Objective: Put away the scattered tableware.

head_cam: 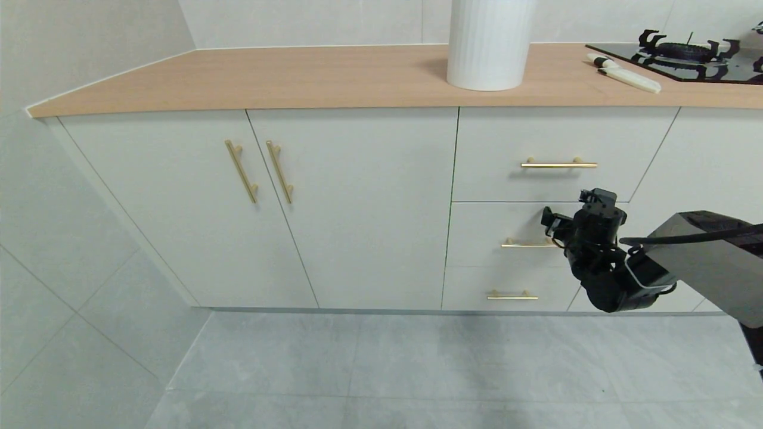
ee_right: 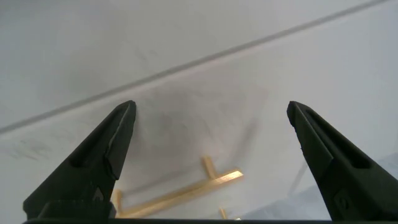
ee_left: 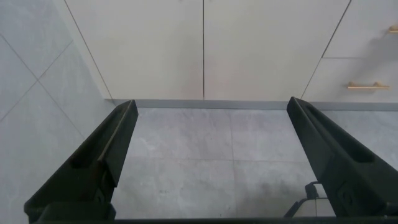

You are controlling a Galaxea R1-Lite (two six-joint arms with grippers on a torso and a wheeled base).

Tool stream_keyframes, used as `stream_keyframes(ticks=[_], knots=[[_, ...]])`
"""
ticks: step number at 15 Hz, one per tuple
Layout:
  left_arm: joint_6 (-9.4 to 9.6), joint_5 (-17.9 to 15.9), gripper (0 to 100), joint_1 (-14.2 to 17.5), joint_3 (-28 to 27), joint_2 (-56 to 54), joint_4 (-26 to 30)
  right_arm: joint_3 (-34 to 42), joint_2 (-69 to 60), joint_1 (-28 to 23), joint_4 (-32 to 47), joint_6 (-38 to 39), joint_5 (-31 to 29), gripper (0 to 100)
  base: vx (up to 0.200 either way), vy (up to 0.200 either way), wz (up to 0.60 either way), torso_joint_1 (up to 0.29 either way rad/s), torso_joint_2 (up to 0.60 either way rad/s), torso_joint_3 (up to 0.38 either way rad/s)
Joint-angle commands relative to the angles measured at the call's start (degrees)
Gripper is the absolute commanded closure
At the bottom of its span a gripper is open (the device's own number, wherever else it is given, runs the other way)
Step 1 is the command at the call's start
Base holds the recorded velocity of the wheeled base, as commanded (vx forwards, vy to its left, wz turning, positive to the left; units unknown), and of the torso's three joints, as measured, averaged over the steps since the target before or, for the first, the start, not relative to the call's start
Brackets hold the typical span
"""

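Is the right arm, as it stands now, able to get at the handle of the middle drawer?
Probably yes. The right hand is open and close in front of the middle drawer handle, and nothing lies between them.

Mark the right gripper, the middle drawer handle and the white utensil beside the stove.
right gripper (ee_right: 210, 109): right wrist view, midway between its open fingertips.
middle drawer handle (head_cam: 524, 243): head view, on the bar's visible stretch.
white utensil (head_cam: 632, 79): head view, on its long white body.

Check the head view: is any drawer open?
No: all three drawer fronts sit flush; the right claw hovers near the middle handle.
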Motion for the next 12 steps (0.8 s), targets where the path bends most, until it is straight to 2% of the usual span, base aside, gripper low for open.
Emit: stream_keyframes(ticks=[1,4,5,7,12], knots=[[0.01,0.02,0,0.02,0.02,0.09,-0.01,5.63,-5.88,0.1,0.16,0.19,0.81,0,0.0,0.0,0.0,0.0,0.0,0.0],[0.01,0.02,0,0.02,0.02,0.09,-0.01,18.11,-18.01,0.53,0.07,0.54,1.69,0,0.0,0.0,0.0,0.0,0.0,0.0],[0.01,0.02,0,0.02,0.02,0.09,-0.01,27.17,-25.3,1.06,0.07,2.12,2.21,0,0.0,0.0,0.0,0.0,0.0,0.0],[0.01,0.02,0,0.02,0.02,0.09,-0.01,40.0,-36.99,1.33,-2.92,2.03,2.39,0,0.0,0.0,0.0,0.0,0.0,0.0],[0.01,0.02,0,0.02,0.02,0.09,-0.01,65.75,-70.21,1.33,-5.64,-9.04,2.39,0,0.0,0.0,0.0,0.0,0.0,0.0]])
